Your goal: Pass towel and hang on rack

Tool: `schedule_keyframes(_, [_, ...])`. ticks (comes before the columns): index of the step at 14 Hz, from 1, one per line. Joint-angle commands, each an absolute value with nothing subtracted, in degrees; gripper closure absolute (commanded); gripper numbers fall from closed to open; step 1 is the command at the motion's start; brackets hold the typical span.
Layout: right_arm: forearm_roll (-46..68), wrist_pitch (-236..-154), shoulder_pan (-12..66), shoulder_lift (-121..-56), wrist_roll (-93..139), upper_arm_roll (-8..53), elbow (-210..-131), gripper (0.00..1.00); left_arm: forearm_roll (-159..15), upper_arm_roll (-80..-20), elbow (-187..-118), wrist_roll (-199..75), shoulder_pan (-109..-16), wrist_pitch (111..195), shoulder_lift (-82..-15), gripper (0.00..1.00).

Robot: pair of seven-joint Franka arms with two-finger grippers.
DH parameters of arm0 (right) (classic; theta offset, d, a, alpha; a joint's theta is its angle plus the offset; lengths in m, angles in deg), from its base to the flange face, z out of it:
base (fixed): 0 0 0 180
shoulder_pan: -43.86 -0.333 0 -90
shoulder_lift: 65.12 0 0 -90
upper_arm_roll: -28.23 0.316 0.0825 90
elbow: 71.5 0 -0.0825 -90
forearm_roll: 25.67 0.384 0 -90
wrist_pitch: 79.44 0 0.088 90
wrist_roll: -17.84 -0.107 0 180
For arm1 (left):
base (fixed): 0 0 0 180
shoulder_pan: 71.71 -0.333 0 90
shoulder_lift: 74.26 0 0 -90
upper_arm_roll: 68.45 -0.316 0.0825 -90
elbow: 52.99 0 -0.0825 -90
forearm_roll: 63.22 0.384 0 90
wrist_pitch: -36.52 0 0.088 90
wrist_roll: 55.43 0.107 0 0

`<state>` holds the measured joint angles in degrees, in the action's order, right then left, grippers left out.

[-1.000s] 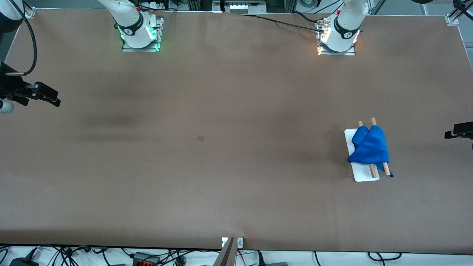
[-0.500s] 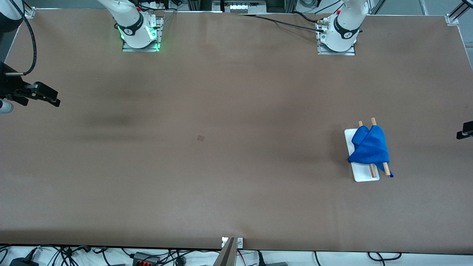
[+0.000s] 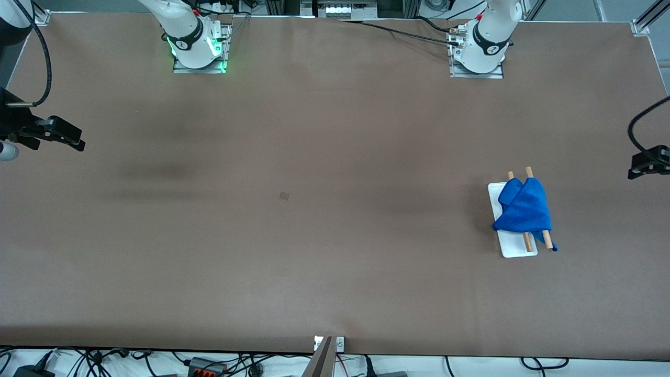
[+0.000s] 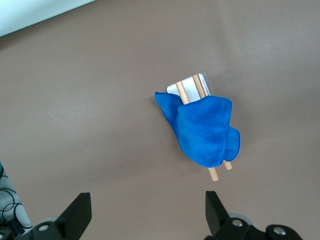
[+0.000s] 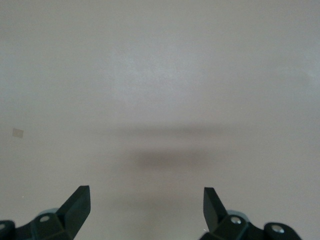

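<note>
One brown desk (image 3: pixel 314 251), one rack (image 3: pixel 515 250) with two wooden rods, one towel (image 3: pixel 523 209) draped over them. Two hands, both released and empty — left hand (image 4: pixel 147 217) above the desk, well apart from the towel; right hand (image 5: pixel 146 210) waits at the right arm's end.

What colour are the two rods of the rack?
Light-brown wood, clearest in the left wrist view.

1 towel (image 3: pixel 523 209), 1 rack (image 3: pixel 515 250) with 2 rods, 2 tools: left tool (image 3: pixel 649 163), right tool (image 3: pixel 62 134), 1 surface (image 3: pixel 314 262).
</note>
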<state>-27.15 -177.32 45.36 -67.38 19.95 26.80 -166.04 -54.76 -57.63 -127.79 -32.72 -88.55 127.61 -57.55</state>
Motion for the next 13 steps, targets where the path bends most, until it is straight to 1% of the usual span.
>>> schedule_keyframes(1, [-26.72, -177.00, 45.27, -66.70, 20.04, 26.92, -165.98, 0.00, -54.87, -63.59, -140.68, -33.63, -83.95, 133.98, -66.25, 0.00])
schedule_keyframes(3, [-26.72, -177.09, 45.27, -66.70, 20.04, 26.92, -165.98, 0.00, -55.04, -69.48, -141.41, -33.63, -78.15, 133.99, -67.14, 0.00])
schedule_keyframes(4, [-26.72, -177.00, 45.27, -66.70, 20.04, 26.92, -165.89, 0.00, -55.30, -71.33, -141.41, -33.63, -76.91, 133.99, -67.15, 0.00])
schedule_keyframes(7, [-26.72, -176.91, 45.27, -66.70, 20.04, 26.92, -165.89, 0.00, -62.92, -71.62, -141.41, -35.63, -77.42, 131.19, -67.50, 0.00])
schedule_keyframes(9, [-26.72, -176.83, 45.36, -66.70, 20.13, 26.92, -165.81, 0.00, -66.45, -71.62, -141.41, -45.09, -77.07, 128.99, -67.85, 0.00])
schedule_keyframes(13, [-26.72, -177.18, 45.27, -67.14, 20.04, 26.92, -164.40, 0.00, -66.38, -71.70, -141.50, -51.35, -76.63, 126.26, -67.85, 0.00])
